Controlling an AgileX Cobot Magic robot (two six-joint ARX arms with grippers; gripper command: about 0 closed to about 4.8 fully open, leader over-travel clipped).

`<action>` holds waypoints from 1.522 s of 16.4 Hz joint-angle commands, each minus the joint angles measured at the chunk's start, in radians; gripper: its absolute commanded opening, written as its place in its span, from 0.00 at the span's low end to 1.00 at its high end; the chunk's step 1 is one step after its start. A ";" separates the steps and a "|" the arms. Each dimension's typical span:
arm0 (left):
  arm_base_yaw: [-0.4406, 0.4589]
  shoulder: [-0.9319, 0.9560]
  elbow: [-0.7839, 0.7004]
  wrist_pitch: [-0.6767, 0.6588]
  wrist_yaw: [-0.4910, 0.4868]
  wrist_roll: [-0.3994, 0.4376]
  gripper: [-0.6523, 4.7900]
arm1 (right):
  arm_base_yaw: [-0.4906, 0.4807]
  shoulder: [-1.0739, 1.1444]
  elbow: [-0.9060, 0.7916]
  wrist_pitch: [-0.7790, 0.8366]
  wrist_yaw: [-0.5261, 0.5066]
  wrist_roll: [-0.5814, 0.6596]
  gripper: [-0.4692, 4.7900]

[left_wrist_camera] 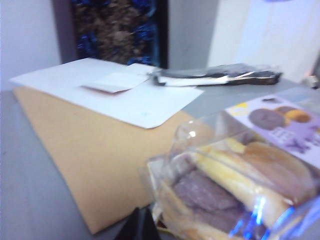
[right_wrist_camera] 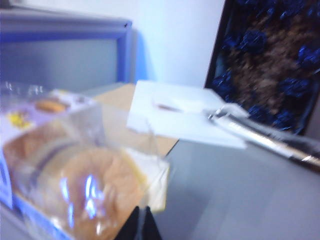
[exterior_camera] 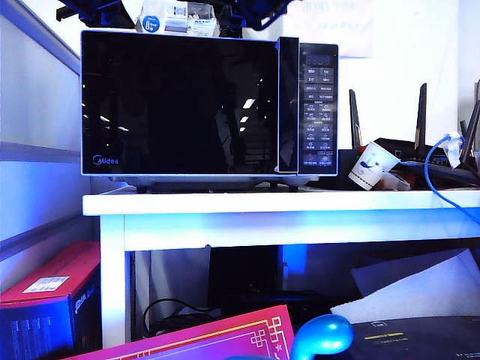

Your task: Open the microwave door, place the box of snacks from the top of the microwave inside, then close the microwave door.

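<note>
The black microwave (exterior_camera: 210,105) stands on a white table (exterior_camera: 277,204). Its glossy microwave door (exterior_camera: 180,105) is closed. On top sits the box of snacks (exterior_camera: 178,19), clear plastic with a round blue sticker. Dark parts of the left arm (exterior_camera: 94,10) and the right arm (exterior_camera: 259,10) show on either side of it. In the left wrist view my left gripper (left_wrist_camera: 140,226) is shut and empty, right beside the box of snacks (left_wrist_camera: 240,175). My right gripper (right_wrist_camera: 141,225) is likewise shut and empty, against the other side of the box of snacks (right_wrist_camera: 85,185).
On the grey top lie a brown envelope (left_wrist_camera: 85,150), white paper (left_wrist_camera: 115,90), a silvery packet (left_wrist_camera: 220,75) and a dark box of blue-wrapped pieces (right_wrist_camera: 270,60). Beside the microwave are a paper cup (exterior_camera: 371,166), a black router (exterior_camera: 420,142) and a blue cable (exterior_camera: 431,176). A red box (exterior_camera: 49,300) sits below.
</note>
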 commanded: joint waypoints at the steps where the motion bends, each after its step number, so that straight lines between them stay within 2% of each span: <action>1: -0.004 -0.002 0.007 0.013 0.045 0.000 0.11 | 0.006 -0.003 0.004 -0.045 -0.064 0.005 0.08; 6: -0.004 -0.002 0.014 0.013 0.040 0.000 0.11 | 0.008 -0.029 0.006 -0.111 -0.198 0.005 0.08; 8: -0.004 -0.002 0.025 0.013 0.036 0.000 0.11 | 0.010 -0.042 0.013 -0.119 -0.211 0.005 0.08; 14: -0.004 -0.002 0.052 -0.011 -0.072 0.001 0.11 | 0.010 -0.045 0.066 -0.186 -0.179 0.003 0.08; 20: -0.004 -0.003 0.054 -0.011 -0.072 0.000 0.11 | 0.013 -0.045 0.066 -0.203 -0.179 -0.019 0.08; 25: -0.004 -0.003 0.151 -0.073 -0.116 0.004 0.11 | 0.014 -0.045 0.066 -0.203 -0.177 -0.019 0.08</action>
